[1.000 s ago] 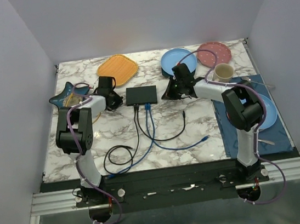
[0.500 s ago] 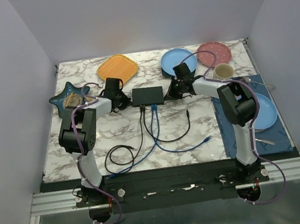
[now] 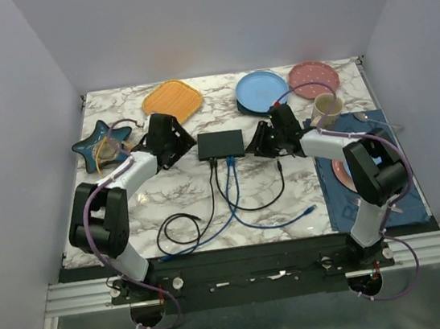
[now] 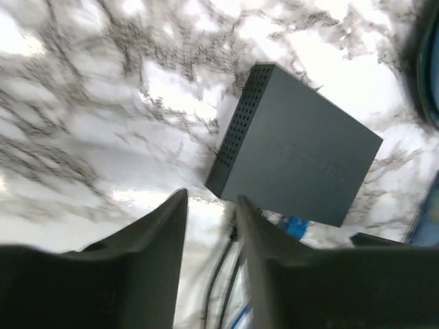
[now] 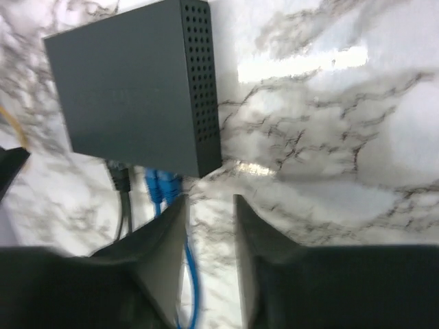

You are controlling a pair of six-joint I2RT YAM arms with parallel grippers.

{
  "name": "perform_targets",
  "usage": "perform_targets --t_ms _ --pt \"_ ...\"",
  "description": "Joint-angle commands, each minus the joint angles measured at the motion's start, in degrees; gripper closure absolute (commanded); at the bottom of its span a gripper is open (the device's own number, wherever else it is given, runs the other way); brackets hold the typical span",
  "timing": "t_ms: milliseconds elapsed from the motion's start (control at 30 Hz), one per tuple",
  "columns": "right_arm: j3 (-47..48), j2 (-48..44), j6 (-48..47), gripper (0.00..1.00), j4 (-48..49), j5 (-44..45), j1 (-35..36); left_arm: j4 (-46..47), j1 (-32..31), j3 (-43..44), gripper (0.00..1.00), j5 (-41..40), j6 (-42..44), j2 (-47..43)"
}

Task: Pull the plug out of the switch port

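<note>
The switch [image 3: 220, 143] is a flat matte-black box lying on the marble, with two black plugs [image 3: 214, 163] and two blue plugs [image 3: 229, 162] in the ports on its near edge. My left gripper [image 3: 187, 148] stands open just off the switch's left end, nothing between its fingers. In the left wrist view the switch [image 4: 302, 164] lies beyond the open gripper [image 4: 211, 199], a blue plug [image 4: 296, 226] past the right finger. My right gripper [image 3: 260, 144] is open at the switch's right end. The right wrist view shows the switch [image 5: 130, 89], the blue plugs [image 5: 159, 185] and the black plugs [image 5: 122, 177] left of the open gripper [image 5: 209, 199].
Behind the switch stand an orange plate [image 3: 172, 100], a blue plate [image 3: 260, 88] and a pink plate [image 3: 313, 78]. A cup [image 3: 328, 106] and a dark blue mat [image 3: 369, 185] are on the right, a star dish [image 3: 99, 141] on the left. Black cables [image 3: 176, 231] and blue cables [image 3: 276, 222] trail toward me.
Both grippers have gone from shut to open. The switch has shifted a little to the right and toward me, and both arms have followed it.
</note>
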Motion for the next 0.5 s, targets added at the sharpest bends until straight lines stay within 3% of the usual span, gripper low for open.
perform_targets --t_ms 0,67,167,233,333,467 --pt "-8.8 -3.9 1.0 0.42 14.8 -7.6 0.4 2.4 0.6 -1.2 0.01 -2.6 4.1 -5.7" --pt "-11.6 -3.5 2.8 0.36 19.7 -9.9 0.6 7.2 0.6 -1.3 0.01 1.2 4.6 -5.7" --pt "-13.0 -2.0 5.4 0.4 23.8 -13.0 1.0 9.3 0.4 0.8 0.01 5.1 4.3 -2.7" --pt "-13.0 -0.4 6.3 0.5 25.3 -14.0 1.4 9.8 0.4 2.4 0.02 9.5 4.1 0.6" --pt "-11.7 1.7 6.4 0.63 24.7 -14.0 1.6 11.1 -0.2 5.1 0.12 12.5 3.8 4.1" --pt "-8.5 3.8 5.6 0.71 21.3 -12.3 1.6 11.6 -1.0 7.8 0.2 15.5 3.4 7.6"
